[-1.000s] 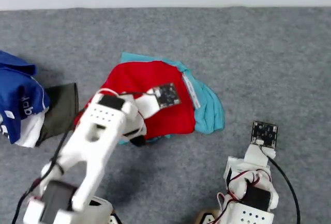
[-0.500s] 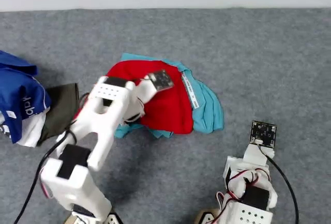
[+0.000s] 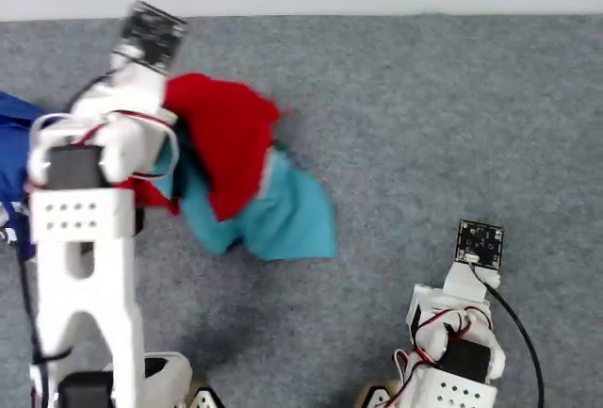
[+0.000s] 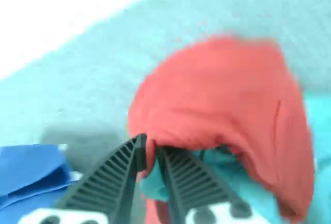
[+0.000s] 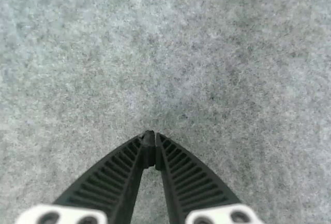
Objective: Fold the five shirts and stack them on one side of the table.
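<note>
Now | left claw (image 4: 150,154) pinches crumpled red cotton shirt (image 4: 217,100) plus limp teal cotton shirt (image 3: 283,215) | both stretch away from heaped blue fabric shirt (image 4: 28,169) | right claw (image 5: 150,144) closed, empty, farther off.

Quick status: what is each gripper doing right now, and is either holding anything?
Left gripper: closed on a fold of the red shirt.
Right gripper: closed, holding nothing, over the table.

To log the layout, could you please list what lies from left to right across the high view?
In order: blue shirt → left arm → red shirt → teal shirt → right arm.
</note>
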`<state>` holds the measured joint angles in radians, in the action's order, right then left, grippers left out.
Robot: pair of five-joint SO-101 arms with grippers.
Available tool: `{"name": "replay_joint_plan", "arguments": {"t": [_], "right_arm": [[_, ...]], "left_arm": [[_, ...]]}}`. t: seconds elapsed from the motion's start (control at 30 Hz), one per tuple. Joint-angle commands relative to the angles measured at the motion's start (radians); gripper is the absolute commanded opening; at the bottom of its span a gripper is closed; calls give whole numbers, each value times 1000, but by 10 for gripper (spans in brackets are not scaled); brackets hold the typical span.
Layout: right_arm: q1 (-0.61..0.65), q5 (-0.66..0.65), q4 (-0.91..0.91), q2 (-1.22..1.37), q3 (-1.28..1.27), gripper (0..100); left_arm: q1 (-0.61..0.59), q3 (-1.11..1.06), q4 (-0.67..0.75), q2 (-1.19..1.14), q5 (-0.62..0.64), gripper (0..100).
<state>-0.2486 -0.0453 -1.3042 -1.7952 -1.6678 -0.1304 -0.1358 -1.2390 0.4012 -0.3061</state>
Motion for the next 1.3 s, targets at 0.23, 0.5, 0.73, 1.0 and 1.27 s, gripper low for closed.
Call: {"name": "replay_joint_plan", "arguments": {"t": [0.23,0.5,0.73,1.0,1.27], "right_arm": [[-10,5,-4,-15,-15,9],[-10,5,-4,-15,-15,9],[-10,5,-4,-15,-15,9],[-10,5,-4,-15,-15,9],[-10,5,-4,-15,-15,9]], "left_arm": [[-143,101,-6,94,-20,7],[-193,45,2,103,-166,8],[-459,41,219,92,-86,6],[-741,31,399,89,-83,6],[-876,-142,531,-92,-232,8]]}}
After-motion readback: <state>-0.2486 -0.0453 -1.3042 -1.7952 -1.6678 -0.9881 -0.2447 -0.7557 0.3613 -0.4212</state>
